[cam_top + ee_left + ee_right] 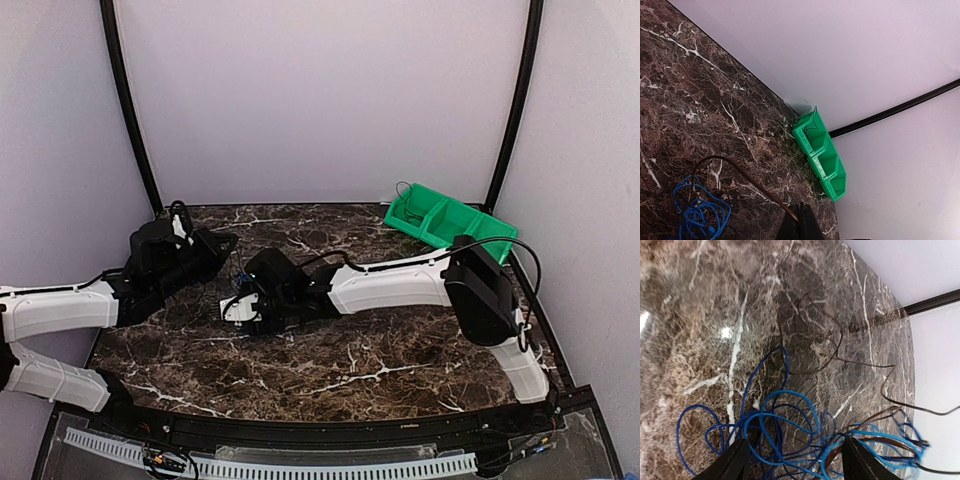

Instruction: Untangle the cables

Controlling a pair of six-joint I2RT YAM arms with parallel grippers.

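The cables point(785, 430) lie as a clump of thin blue loops mixed with dark wires on the marble table point(700, 315). My right gripper point(796, 464) hangs just above the clump, open, its two fingers point(735, 462) standing either side of the blue loops. In the top view it sits mid-table point(240, 306), with a bit of blue cable point(240, 276) showing beside it. My left gripper point(800, 222) is shut on a dark brownish cable point(740, 172) that arcs away to the left, towards the blue loops point(700, 212). From above, the left gripper point(226, 252) is just left of the clump.
A green bin point(450, 225) with three compartments stands at the back right corner, against the wall point(822, 157); a thin black wire point(812, 122) pokes out of its end compartment. Black frame rods run up both side walls.
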